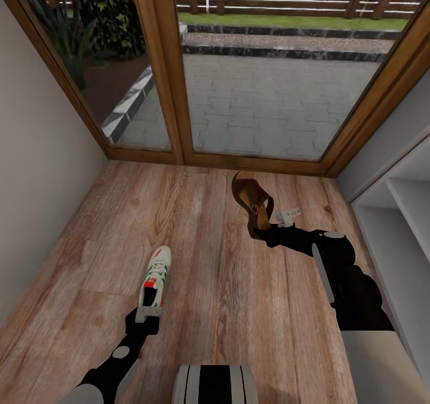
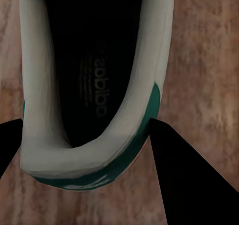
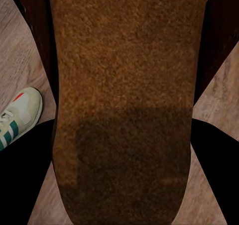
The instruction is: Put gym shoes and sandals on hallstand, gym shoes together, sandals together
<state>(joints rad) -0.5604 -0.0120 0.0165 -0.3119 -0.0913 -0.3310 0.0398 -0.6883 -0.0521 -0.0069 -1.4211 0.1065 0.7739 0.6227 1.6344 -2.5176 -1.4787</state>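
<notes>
A white gym shoe point(image 1: 156, 280) with green stripes and a red tongue lies along the corridor floor point(image 1: 227, 308) at the lower left. My left gripper point(image 1: 149, 313) is shut on its heel. In the left wrist view the gym shoe's heel point(image 2: 50, 150) sits between the black fingers point(image 2: 191, 180) of the left gripper point(image 2: 87, 123). Right of centre, a reddish-brown sandal point(image 1: 252, 196) is tilted above the planks, with my right gripper point(image 1: 261, 232) shut on it. Its tan sole point(image 3: 124, 85) lies between the jaws of the right gripper point(image 3: 119, 123), and a gym shoe point(image 3: 15, 118) shows beside it. The pale-grey hallstand point(image 1: 397, 231) stands at the right.
Glazed wooden doors point(image 1: 179, 129) close off the far end of the corridor, with a paved yard behind them. A plain wall point(image 1: 36, 171) runs along the left side. Open floor lies between the two arms and ahead of them.
</notes>
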